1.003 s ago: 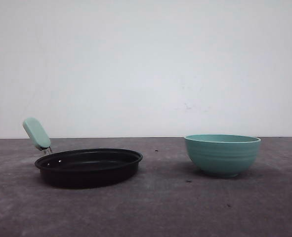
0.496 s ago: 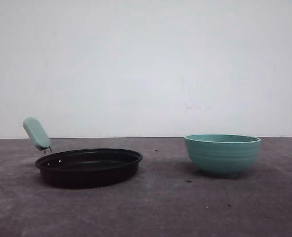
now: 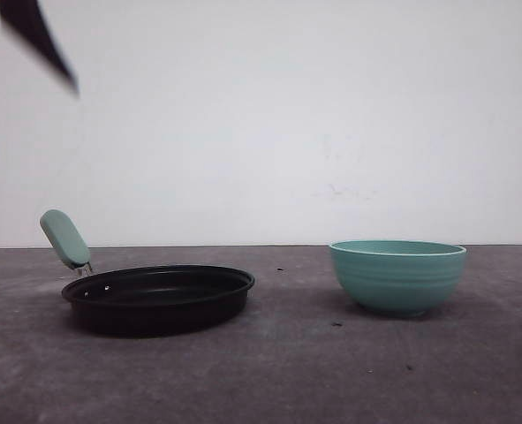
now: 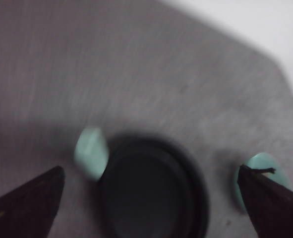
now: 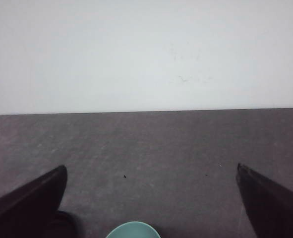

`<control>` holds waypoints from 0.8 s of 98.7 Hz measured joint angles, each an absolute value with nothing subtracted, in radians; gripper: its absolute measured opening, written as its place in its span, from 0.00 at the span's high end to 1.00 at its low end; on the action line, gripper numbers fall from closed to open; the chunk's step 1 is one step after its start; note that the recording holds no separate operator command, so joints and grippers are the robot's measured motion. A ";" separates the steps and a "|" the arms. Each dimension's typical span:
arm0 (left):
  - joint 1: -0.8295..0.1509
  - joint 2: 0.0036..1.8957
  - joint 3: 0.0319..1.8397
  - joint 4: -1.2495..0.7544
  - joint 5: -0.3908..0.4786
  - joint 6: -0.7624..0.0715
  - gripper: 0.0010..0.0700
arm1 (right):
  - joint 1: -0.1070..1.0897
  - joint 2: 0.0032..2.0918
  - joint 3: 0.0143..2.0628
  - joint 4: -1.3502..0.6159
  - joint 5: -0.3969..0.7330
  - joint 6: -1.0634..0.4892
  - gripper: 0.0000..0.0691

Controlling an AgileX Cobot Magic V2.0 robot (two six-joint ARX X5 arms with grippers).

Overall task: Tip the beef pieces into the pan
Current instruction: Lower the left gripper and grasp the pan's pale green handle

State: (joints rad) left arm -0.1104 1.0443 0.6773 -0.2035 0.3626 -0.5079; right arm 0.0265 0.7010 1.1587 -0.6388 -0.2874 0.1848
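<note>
Hovering with both grippers spread wide and empty above the counter.

Left gripper hangs over the pan; right gripper sits near the teal bowl, which stands well right of the pan. Beef pieces can't be seen inside; a tilted grasp could spill them short.

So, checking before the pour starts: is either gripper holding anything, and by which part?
Nothing is held. The left gripper and right gripper are both open and empty.
</note>
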 joint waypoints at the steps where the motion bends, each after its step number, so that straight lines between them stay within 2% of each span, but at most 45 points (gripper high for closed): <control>1: -0.111 1.053 0.670 -0.194 0.363 -0.521 0.01 | 0.027 0.701 1.159 -0.640 -0.287 0.184 0.01; 12: -0.117 1.166 0.629 -0.079 0.365 -0.595 0.01 | 0.033 0.700 1.159 -0.656 -0.287 0.180 0.01; 31: -0.146 1.384 0.630 0.130 0.405 -0.645 0.01 | 0.033 0.700 1.159 -0.711 -0.287 0.179 0.01; 42: -0.153 1.480 0.630 0.224 0.410 -0.678 0.09 | 0.033 0.700 1.159 -0.755 -0.287 0.179 0.01; 50: -0.153 1.537 0.630 0.271 0.409 -0.704 0.24 | 0.034 0.700 1.159 -0.785 -0.287 0.179 0.01; 63: -0.153 1.579 0.630 0.310 0.405 -0.735 0.77 | 0.033 0.700 1.159 -0.822 -0.287 0.179 0.01; 66: -0.153 1.579 0.630 0.326 0.395 -0.738 0.86 | 0.033 0.700 1.159 -0.826 -0.287 0.179 0.01; 69: -0.153 1.579 0.630 0.342 0.390 -0.735 0.90 | 0.033 0.700 1.159 -0.829 -0.287 0.179 0.01; 79: -0.153 1.579 0.630 0.400 0.388 -0.737 0.93 | 0.033 0.700 1.159 -0.830 -0.287 0.179 0.01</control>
